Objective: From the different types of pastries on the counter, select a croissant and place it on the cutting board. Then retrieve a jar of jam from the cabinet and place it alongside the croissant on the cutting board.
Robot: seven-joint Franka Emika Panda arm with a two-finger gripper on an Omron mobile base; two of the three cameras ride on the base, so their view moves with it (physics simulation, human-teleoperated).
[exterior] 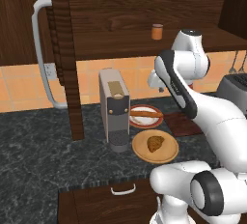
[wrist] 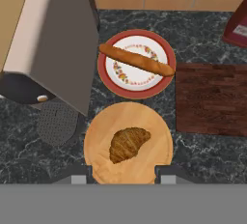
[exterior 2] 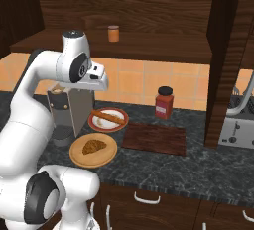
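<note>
Open, empty gripper [wrist: 120, 178] hovers above croissant [wrist: 127, 143] — light, flaky, crushable — best pinched across its thick middle; cutting board [wrist: 212, 100] at two o'clock.

Home kitchen: dark marbled counter [exterior 2: 208, 167] with drawers below, orange tiled wall [exterior 2: 149, 83], wooden wall cabinet [exterior: 144, 20], coffee machine [exterior: 115, 109], toaster [exterior 2: 238, 127], hanging utensils [exterior: 236, 63].

The white arm rose from its base, bent sharply at the elbow, and its wrist turned downward. The gripper [wrist: 123, 178] pointed straight down, well above the surface beneath it, its two dark fingertips [wrist: 78, 175] empty and spread wide apart.
</note>
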